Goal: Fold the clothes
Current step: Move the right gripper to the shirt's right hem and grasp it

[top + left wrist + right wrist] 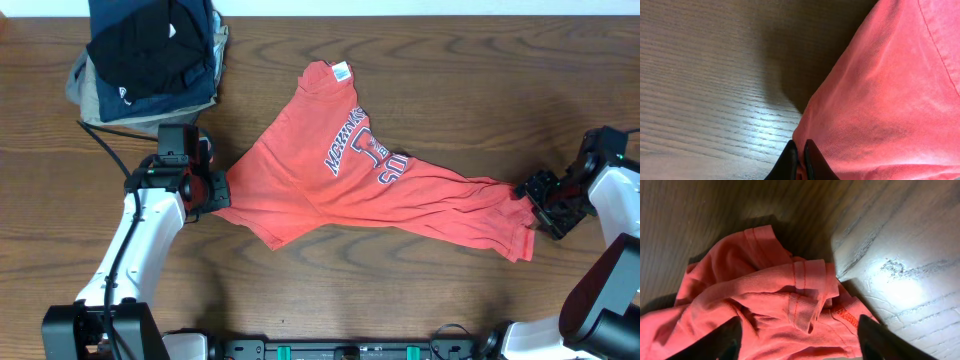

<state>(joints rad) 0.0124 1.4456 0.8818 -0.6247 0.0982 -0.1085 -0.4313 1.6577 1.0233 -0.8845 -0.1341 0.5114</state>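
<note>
Dark wood-grain table point(450, 70), bright glare point(900, 282) on it, white strip point(400, 6) beyond

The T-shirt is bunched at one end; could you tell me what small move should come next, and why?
Probably shut the right gripper on the T-shirt: its jaws stand open astride the bunched hem, while the left gripper looks pinched on the opposite edge, so both could stretch it flat.

Matt soft cloth T-shirt point(300, 190), smooth wood-grain table point(450, 90), faintly glossy

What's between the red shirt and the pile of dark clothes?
Only bare table separates shirt and pile, in the overhead view.
</note>
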